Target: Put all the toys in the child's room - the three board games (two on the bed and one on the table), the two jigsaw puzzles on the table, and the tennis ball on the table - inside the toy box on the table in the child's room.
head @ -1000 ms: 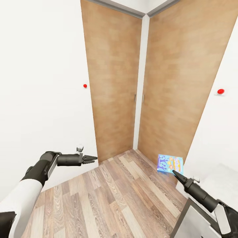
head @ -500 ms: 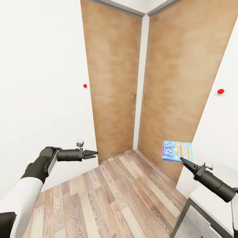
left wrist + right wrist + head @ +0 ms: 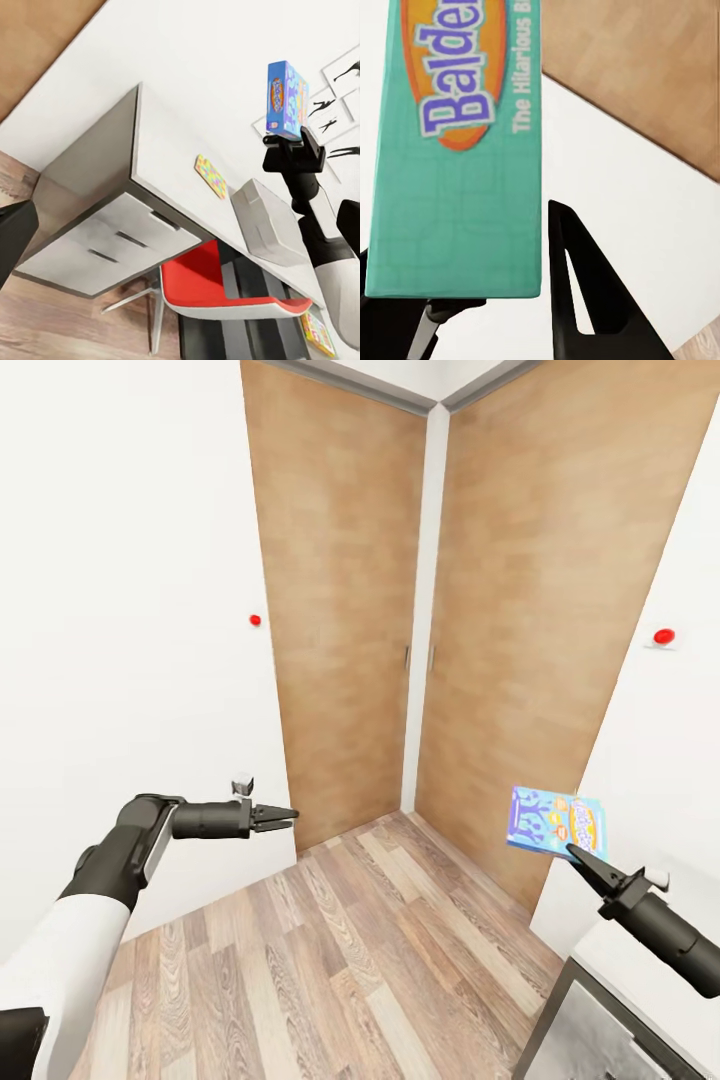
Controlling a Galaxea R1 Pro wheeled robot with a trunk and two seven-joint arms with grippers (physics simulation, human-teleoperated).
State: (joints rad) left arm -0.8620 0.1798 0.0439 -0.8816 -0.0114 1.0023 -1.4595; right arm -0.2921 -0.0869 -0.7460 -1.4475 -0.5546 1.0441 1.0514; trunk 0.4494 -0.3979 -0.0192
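Your right gripper (image 3: 580,854) holds the small blue board game (image 3: 556,822) pinched between its fingers, lifted in the air in front of the wooden doors (image 3: 440,600). Your left gripper (image 3: 283,816), fingers wide open and holding nothing, hovers over the wood-plank floor (image 3: 340,960). In the left wrist view, the toy box (image 3: 270,223) sits on the pale surface (image 3: 176,161) just beside a jigsaw puzzle (image 3: 211,176).

Ahead of the left gripper (image 3: 284,817), matt wood-grain doors (image 3: 345,610) meet smooth white walls (image 3: 120,610) above a plank floor (image 3: 340,960). The right gripper (image 3: 580,857), matt black, pinches a glossy printed cardboard board game (image 3: 556,822). Beyond it: a smooth pale grey table (image 3: 180,161) and a glossy red plastic chair (image 3: 225,289).
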